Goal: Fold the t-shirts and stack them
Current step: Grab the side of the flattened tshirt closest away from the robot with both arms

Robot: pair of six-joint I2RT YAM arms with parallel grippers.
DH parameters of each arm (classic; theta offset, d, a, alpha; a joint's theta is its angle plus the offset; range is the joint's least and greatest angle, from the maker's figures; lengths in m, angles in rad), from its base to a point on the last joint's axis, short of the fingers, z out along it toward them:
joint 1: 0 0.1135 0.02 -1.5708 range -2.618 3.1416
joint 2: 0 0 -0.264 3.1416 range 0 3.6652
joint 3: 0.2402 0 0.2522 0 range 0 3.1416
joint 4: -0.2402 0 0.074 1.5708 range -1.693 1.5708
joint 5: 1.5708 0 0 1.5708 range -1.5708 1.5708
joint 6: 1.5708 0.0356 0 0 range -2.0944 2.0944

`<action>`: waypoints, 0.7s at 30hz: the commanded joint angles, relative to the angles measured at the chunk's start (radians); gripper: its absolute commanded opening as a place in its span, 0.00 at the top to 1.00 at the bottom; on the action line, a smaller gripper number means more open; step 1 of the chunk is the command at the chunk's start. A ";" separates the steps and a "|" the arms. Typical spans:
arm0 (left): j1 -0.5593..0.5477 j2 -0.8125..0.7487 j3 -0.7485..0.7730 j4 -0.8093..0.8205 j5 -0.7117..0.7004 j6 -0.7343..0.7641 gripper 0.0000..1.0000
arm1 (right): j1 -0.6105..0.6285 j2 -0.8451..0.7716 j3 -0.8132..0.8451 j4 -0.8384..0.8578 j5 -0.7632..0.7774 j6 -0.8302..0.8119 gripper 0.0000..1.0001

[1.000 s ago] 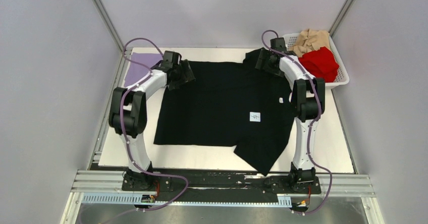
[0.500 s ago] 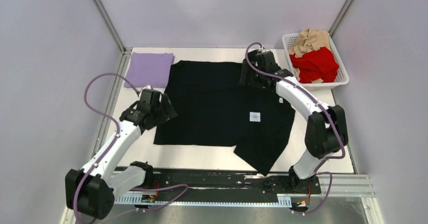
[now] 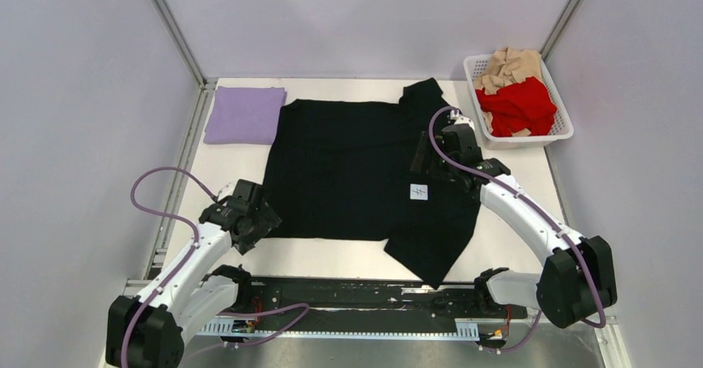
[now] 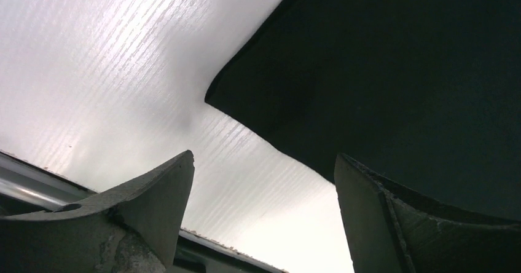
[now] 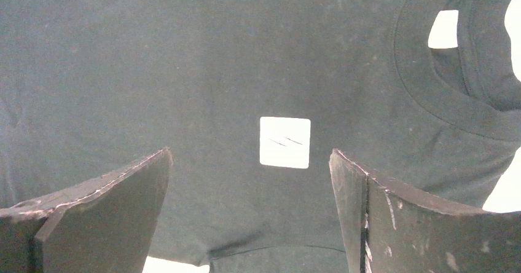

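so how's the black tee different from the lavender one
The black tee is spread open and large; the lavender tee is a small folded rectangle. The black tee shows a white tag; the lavender tee none. Both lie flat on the table.

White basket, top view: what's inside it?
The white basket holds a crumpled red t-shirt and a tan t-shirt behind it; anything beneath them is covered.

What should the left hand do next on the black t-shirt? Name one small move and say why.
Probably lower the left hand and close it on the near left corner of the black t-shirt. Its fingers are spread open just short of that corner, which lies flat and ungripped.
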 commanded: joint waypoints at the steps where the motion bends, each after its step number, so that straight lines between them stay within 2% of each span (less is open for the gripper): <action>1: -0.001 0.048 -0.018 0.102 -0.045 -0.115 0.16 | -0.003 -0.043 -0.013 0.061 0.035 0.018 0.00; 11: -0.001 0.184 -0.046 0.244 -0.088 -0.197 0.35 | -0.008 -0.073 -0.031 0.060 0.084 0.009 0.00; 14: -0.001 0.209 -0.039 0.250 -0.091 -0.197 0.46 | -0.013 -0.076 -0.033 0.060 0.097 0.009 0.00; 21: 0.000 0.228 -0.037 0.251 -0.102 -0.198 0.64 | -0.026 -0.082 -0.040 0.058 0.109 0.010 0.00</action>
